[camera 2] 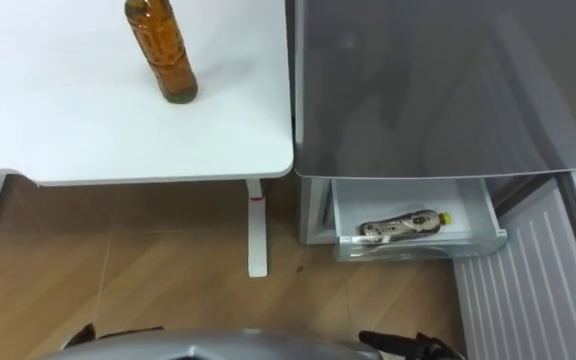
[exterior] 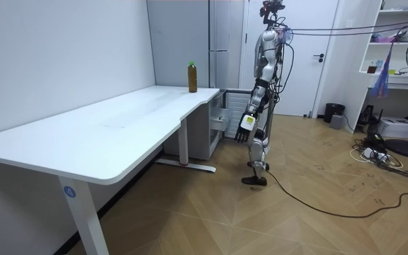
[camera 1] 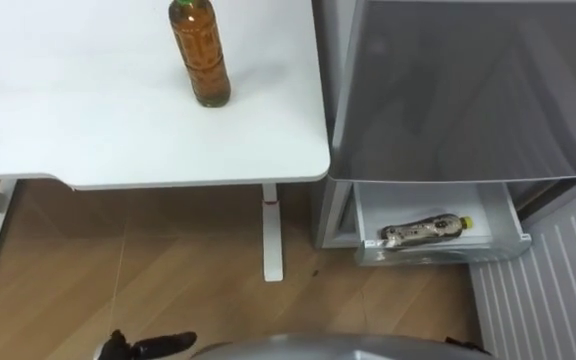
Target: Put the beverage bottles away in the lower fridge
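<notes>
- The tea bottle [camera 1: 200, 55] stands upright on the table [camera 1: 88, 140], at 11 o'clock in the left eye view. It is well apart from both hands. It is tall and narrow, so I judge that a reach which meets it high or from the side could tip it and send it rolling on the bare top.
- Its smooth wall could slip in a loose hold on the way down to the drawer [camera 1: 443, 252], which sits low under the fridge [camera 1: 458, 90] at 4 o'clock. The robot stands upright before it in the room view, so a deep bend would be needed.
- A second bottle [camera 1: 423, 231] already lies across the drawer. A drink set down carelessly could land on it instead of beside it, and the drawer might then jam.
- The open door [camera 1: 543, 290] at 5 o'clock is near the right arm's path and could be knocked.
- The left hand [camera 1: 153, 345], at 7 o'clock, has its fingers stretched out and loose. They hold and touch nothing.
- The right hand [camera 2: 408, 345], at 5 o'clock in the right eye view, also looks relaxed and empty.
</notes>
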Available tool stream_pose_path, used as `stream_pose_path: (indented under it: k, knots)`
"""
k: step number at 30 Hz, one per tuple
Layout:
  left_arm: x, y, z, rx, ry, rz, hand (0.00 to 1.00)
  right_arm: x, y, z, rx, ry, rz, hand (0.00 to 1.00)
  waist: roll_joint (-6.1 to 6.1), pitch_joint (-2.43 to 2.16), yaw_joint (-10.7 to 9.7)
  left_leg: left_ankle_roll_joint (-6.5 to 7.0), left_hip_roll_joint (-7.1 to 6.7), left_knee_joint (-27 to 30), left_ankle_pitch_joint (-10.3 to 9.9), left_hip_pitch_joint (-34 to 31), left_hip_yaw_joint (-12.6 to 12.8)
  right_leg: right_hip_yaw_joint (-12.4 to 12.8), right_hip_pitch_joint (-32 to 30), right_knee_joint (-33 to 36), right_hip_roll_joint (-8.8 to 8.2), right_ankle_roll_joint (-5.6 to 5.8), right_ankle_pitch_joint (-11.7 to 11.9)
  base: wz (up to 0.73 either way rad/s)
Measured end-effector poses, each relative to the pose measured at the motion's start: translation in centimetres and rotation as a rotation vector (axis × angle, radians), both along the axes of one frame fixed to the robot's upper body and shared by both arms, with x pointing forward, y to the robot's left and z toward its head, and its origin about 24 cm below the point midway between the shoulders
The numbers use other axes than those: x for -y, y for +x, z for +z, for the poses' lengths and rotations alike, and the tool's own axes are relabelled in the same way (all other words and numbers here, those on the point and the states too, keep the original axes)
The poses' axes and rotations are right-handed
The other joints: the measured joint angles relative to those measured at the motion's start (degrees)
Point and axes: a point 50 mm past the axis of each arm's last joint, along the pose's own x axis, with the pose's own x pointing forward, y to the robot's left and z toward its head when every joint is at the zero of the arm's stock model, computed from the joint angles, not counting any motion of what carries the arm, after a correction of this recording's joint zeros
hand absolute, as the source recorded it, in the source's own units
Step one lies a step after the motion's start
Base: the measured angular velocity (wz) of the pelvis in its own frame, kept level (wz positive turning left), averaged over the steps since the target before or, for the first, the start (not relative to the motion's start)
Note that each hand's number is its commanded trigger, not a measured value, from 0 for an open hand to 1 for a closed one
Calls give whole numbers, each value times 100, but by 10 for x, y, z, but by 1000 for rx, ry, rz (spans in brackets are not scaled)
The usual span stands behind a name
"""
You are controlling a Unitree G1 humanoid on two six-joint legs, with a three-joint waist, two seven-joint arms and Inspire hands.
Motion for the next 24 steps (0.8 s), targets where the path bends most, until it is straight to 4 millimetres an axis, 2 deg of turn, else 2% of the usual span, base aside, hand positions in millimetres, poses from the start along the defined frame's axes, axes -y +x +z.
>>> stream_pose_path:
  k: [3, 8, 12, 16, 18, 24]
  knots:
    - [-11, 11, 7, 67, 45, 195, 0, 0, -2, 0, -12, -14, -2, 0, 26, 4, 72, 2, 7, 15, -41, 59, -7, 1, 56, 1, 6, 2, -2, -3]
    - [-27, 41, 26, 199, 141, 332, 0, 0, -1, 0, -14, -20, 6, 0, 47, 11, 197, 12, 1, 41, -72, 48, -73, 76, 75, 18, 22, 2, -1, -5]
    - [-38, 69, 50, 344, 250, 371, 0, 1, -4, 0, -11, -24, 7, 0, 50, 14, 195, 13, -7, 129, -140, -38, -252, -20, 79, 26, 42, 0, 1, 7]
    - [-41, 80, 61, 386, 309, 426, 0, 1, -5, 1, 6, -28, -5, 0, 89, 10, 189, 14, -10, 161, -139, -41, -269, -32, 77, 21, 42, 0, 1, 2]
    - [-45, 92, 76, 475, 323, 500, 0, 2, -6, 1, 17, -31, -1, 0, 91, 9, 214, 14, -9, 161, -140, -26, -269, -22, 85, 25, 41, 0, 1, 0]
    - [-51, 106, 106, 624, 406, 547, 0, 3, -2, 3, 55, -41, 8, 0, 119, 9, 214, 18, -22, 52, -142, 40, -335, -7, 84, 27, 49, 0, 1, -7]
